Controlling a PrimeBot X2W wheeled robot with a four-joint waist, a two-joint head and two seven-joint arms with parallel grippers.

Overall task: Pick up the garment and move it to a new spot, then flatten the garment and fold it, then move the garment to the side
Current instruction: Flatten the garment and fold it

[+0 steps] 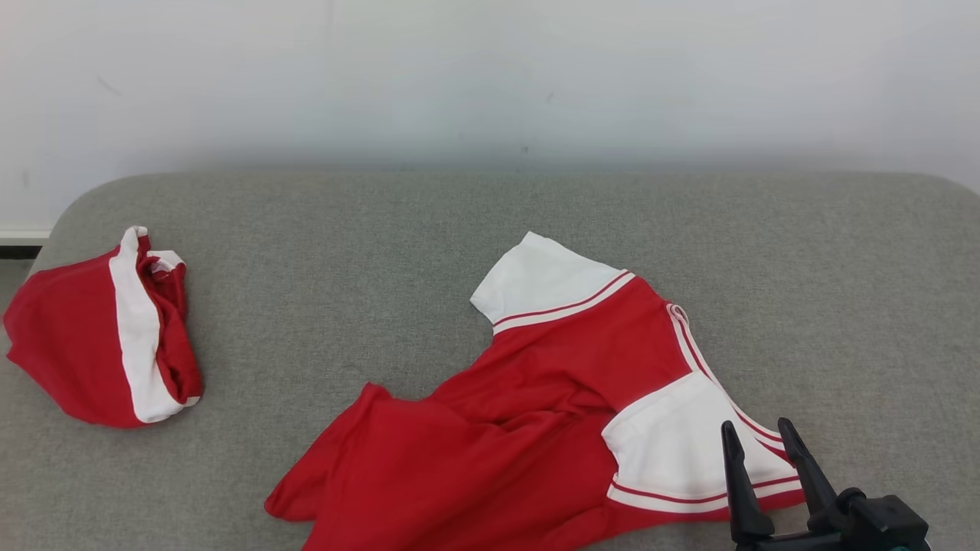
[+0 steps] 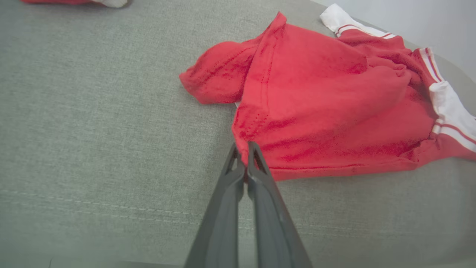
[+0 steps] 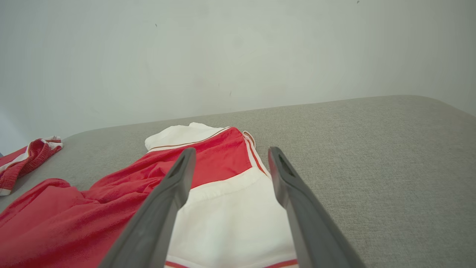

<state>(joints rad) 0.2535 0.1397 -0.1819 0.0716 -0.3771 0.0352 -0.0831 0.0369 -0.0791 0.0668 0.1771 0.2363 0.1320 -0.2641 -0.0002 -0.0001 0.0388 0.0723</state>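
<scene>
Red T-shirt (image 1: 536,398): left tool (image 2: 243,149) closed, seemingly nipping its hem corner; right tool (image 1: 756,430) wide open, empty, over the white sleeve (image 1: 674,440). Advice: draw hem outward, low, avoiding bunching.

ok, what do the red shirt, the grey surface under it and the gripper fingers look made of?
Red shirt: soft matte knit, probably cotton jersey; limp folds, stitched hem. Grey surface: matte woven upholstery, visible weave and seam; likely padded. Left gripper fingers: dark, smooth, faint sheen, probably moulded plastic; can't confirm.
</scene>
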